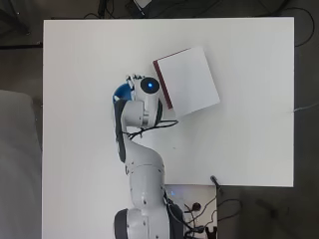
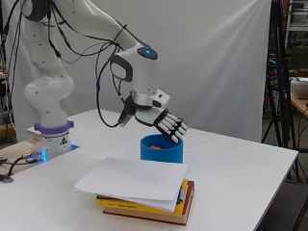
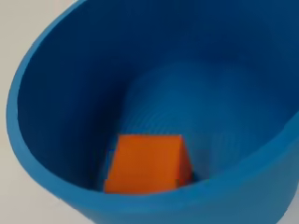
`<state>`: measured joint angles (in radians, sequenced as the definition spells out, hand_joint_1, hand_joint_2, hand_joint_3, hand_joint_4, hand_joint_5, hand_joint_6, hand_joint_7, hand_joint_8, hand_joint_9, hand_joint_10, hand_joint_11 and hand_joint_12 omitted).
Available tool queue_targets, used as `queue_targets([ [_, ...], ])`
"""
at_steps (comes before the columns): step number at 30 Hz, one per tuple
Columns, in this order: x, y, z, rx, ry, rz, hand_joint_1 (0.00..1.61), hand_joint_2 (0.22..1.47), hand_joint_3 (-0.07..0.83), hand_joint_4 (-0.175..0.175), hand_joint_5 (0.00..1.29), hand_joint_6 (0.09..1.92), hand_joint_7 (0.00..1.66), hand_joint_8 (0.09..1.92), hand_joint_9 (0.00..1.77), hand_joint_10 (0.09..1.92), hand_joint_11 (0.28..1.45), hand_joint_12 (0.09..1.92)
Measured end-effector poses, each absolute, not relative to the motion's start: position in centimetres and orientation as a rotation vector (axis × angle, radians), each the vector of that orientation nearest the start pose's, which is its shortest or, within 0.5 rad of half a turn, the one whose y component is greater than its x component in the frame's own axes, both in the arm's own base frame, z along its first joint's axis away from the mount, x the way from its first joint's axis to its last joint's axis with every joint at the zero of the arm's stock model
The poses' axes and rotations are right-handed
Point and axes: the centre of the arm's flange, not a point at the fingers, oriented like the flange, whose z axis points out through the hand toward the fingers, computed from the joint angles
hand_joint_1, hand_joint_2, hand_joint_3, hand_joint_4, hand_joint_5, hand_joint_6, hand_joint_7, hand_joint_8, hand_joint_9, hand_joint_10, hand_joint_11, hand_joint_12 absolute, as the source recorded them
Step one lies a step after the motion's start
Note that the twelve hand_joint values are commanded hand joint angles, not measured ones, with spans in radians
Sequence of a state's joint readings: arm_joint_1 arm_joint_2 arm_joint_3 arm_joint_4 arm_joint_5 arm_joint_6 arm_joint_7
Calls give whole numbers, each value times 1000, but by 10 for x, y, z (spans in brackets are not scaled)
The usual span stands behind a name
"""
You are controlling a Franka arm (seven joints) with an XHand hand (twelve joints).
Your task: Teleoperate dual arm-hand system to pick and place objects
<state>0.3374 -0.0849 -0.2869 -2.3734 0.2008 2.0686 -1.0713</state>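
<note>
Orange block point(image 3: 147, 163) lies in the blue cup point(image 2: 161, 150); the hand point(image 2: 156, 118), fingers point(image 2: 173, 127) relaxed and empty, could tip the cup when lifting

Block point(image 3: 147, 163) lies inside cup point(image 2: 161, 150), on its floor. Hand point(image 2: 159, 118) directly above cup rim. Sheet point(image 2: 132, 179) rests on book stack point(image 2: 149, 204), right of cup on table point(image 1: 249, 149).

Book stack point(image 2: 149, 204) crowds blue cup point(image 2: 161, 150); cup mouth open above.
</note>
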Motion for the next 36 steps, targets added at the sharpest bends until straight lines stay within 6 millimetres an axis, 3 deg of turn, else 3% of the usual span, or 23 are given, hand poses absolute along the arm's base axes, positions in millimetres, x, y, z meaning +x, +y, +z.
queue_targets([
  [2,466,28,361,-2541,-1341,130,94,1001,-11,85,158,87,229,87,307,87,421,87],
  [4,477,26,389,-2574,-1394,105,89,991,-11,93,155,87,236,87,324,87,432,87],
  [7,491,20,448,-2657,-1487,75,107,994,-1,109,238,87,272,87,374,87,449,87],
  [9,495,12,485,-2689,-1523,89,178,1014,7,98,255,87,262,87,374,87,443,87],
  [12,484,2,543,-2682,-1541,85,251,1055,4,32,293,87,415,87,518,87,463,87],
  [17,455,-22,607,-2710,-1531,-2,278,1046,-5,9,283,87,385,87,500,87,449,87],
  [20,452,-36,631,-2747,-1485,-17,280,1034,-7,27,244,87,250,87,373,87,415,87],
  [23,450,-49,647,-2827,-1412,-25,273,1027,-7,34,232,87,219,87,339,87,405,87],
  [29,448,-68,638,-2916,-1306,78,267,1028,-3,43,240,87,226,87,345,87,397,87],
  [34,452,-66,635,-2984,-1282,89,260,1032,0,44,268,87,262,87,374,87,404,87],
  [36,452,-66,635,-2971,-1308,89,273,1042,2,29,284,87,300,87,407,87,413,87],
])
